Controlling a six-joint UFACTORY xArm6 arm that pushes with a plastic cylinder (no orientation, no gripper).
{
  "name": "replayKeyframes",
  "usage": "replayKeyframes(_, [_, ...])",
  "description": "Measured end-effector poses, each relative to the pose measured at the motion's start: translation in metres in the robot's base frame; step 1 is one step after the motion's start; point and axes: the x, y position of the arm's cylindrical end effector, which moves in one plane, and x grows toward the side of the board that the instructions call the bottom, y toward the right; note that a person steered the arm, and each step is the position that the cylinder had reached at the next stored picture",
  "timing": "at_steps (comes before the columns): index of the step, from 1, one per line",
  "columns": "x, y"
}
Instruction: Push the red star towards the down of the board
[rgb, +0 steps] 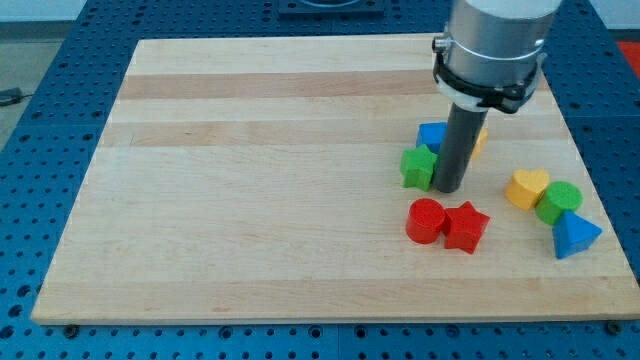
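While the red star (466, 226) is lying on the smooth wooden surface (250, 200), touching a red cylinder (425, 220), my tip (448, 188) is sitting just behind them beside a green star (418, 167); no claw is showing.

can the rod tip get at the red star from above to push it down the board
Probably yes. My tip sits just behind the red star, with bare board between them. The green star touches the rod's side, and the red cylinder flanks the star; neither blocks a downward push.
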Motion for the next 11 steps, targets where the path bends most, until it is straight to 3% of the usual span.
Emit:
replayKeyframes(2, [-0.004, -0.017])
replayKeyframes(5, [0.008, 0.004])
replayKeyframes(11, [0.114, 0.068])
